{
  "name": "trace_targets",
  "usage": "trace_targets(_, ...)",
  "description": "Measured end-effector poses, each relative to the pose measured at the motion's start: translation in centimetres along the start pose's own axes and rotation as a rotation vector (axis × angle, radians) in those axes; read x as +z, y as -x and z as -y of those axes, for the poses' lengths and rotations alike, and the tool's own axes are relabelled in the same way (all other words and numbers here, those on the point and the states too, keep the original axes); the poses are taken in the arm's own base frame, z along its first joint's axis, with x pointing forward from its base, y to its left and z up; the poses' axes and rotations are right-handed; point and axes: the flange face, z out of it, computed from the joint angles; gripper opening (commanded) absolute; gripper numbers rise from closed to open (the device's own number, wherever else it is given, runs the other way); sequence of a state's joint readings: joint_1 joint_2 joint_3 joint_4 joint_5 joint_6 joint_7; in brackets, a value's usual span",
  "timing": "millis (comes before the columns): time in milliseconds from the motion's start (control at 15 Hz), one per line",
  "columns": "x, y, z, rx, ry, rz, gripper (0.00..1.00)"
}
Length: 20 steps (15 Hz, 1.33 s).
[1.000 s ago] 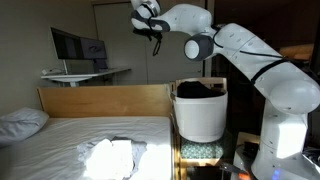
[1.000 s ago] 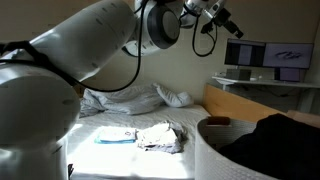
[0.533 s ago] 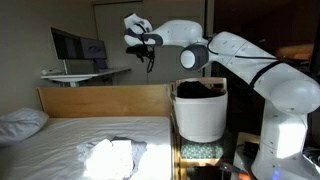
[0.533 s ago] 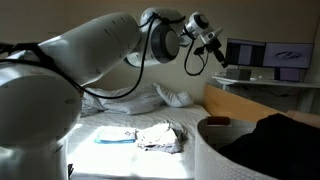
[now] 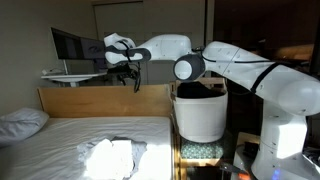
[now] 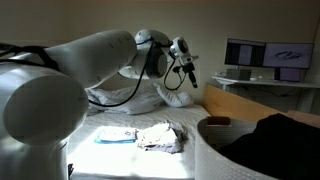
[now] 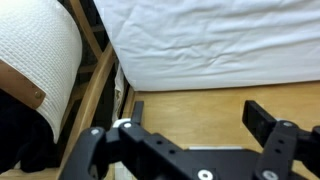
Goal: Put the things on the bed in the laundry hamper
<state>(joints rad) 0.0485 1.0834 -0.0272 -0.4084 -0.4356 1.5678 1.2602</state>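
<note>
My gripper (image 5: 126,70) (image 6: 186,72) hangs open and empty above the bed's wooden end board (image 5: 100,100). In the wrist view the gripper (image 7: 198,116) has only that board (image 7: 190,105) between its fingers, with the white sheet (image 7: 210,40) beyond. The white laundry hamper (image 5: 200,118) (image 6: 212,152) (image 7: 35,45) stands beside the bed, and a black garment (image 5: 200,88) (image 6: 275,138) (image 7: 20,140) lies in it. On the bed (image 5: 60,140) lies a crumpled white garment (image 5: 110,156). An exterior view shows a grey-white crumpled garment (image 6: 160,137) beside a flat pale one (image 6: 114,137).
A white pillow (image 5: 20,122) (image 6: 172,97) lies at the bed's head. Behind the wooden board stands a desk with monitors (image 5: 78,45) (image 6: 262,55). The robot's white base (image 5: 278,140) stands next to the hamper.
The arm has come down over the bed's wooden board. The jaws stayed open and the garments have not moved.
</note>
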Motion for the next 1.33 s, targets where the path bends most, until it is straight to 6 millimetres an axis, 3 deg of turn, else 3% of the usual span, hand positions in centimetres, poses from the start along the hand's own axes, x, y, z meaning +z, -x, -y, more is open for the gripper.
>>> trace_targets(467, 1.1, 9.7, 2.7, -0.323, -0.015, 0.163, 1.0)
trace_targets(800, 2.8, 15.0, 3.7, -0.559, -0.026, 0.236, 1.0)
trace_targets(1333, 3.3, 15.0, 3.7, -0.557, -0.006, 0.216, 1.0)
